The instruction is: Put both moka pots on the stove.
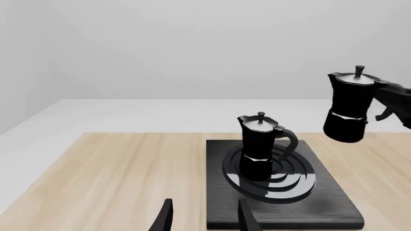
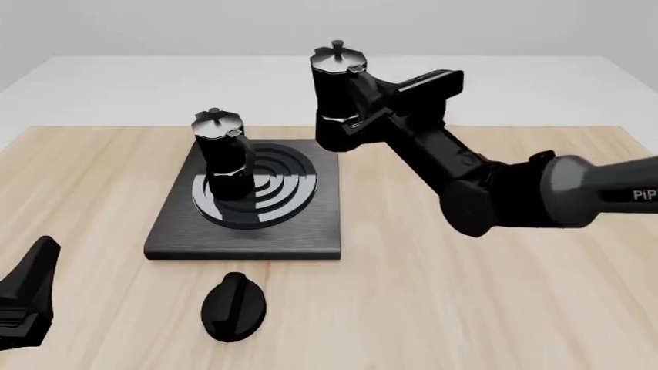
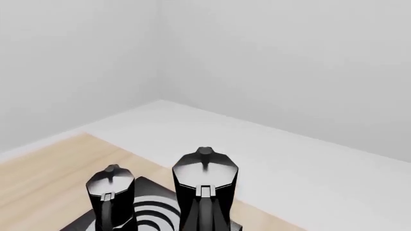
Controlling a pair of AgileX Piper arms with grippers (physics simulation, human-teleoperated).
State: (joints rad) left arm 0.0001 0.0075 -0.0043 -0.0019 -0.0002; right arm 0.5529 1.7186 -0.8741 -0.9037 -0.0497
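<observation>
Nearby, an oval knob (image 2: 233,306) lies before the stove (image 2: 246,231).

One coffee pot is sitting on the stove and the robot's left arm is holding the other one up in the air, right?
Nearly. The right gripper, not the left, holds the second moka pot up; the front view shows it. The first moka pot does sit on the stove.

Light wooden table (image 2: 494,308) with pale straight grain, its far edge meeting a plain white floor (image 2: 535,85), bare pale grey walls (image 3: 289,57) joining at a corner, soft even light, faint shadows
</observation>
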